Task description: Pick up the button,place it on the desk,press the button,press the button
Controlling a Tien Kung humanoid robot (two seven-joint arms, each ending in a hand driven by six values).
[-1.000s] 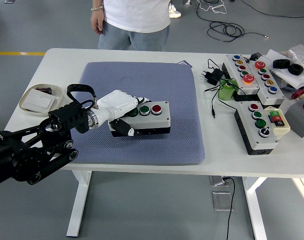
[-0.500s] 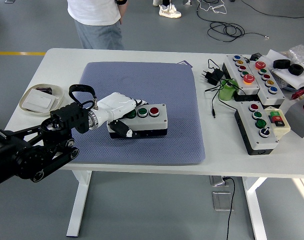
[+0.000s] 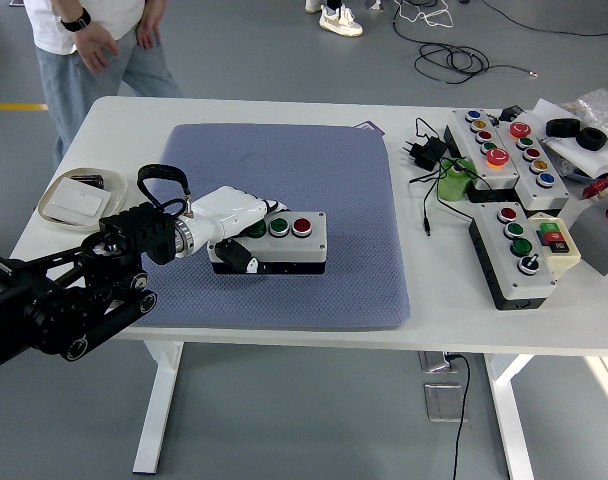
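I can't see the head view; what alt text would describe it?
The robot's left hand grips a grey-and-black button box with green and red buttons, on a blue-grey mat covering a white table. A person stands beyond.

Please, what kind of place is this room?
Probably a robotics lab or test workshop. A white table holds several industrial button control boxes, cables lie loose on the grey floor, and a robot's left hand grips a button box on a blue mat.
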